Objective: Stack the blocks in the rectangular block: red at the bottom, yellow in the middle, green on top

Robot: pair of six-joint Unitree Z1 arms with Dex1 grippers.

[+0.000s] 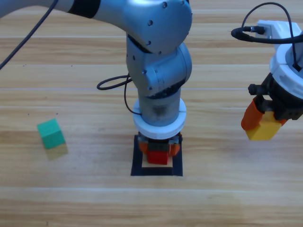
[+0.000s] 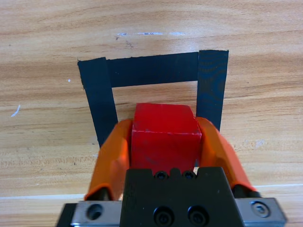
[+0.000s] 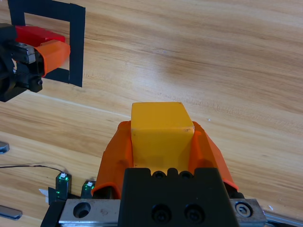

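The left gripper (image 2: 163, 142) pinches the red cube (image 2: 163, 135) inside the black tape square (image 2: 151, 70); the right gripper (image 3: 161, 142) clamps the yellow cube (image 3: 161, 125). Both cubes look light, rigid and smooth, best gripped on flat opposite sides.

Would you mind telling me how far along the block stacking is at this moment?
Nothing is stacked yet. In hand: the left gripper is shut on the red cube inside the black tape square, and the right gripper is shut on the yellow cube above bare table to the right. Left: release red, place yellow on it, then fetch the green cube, untouched at the left.
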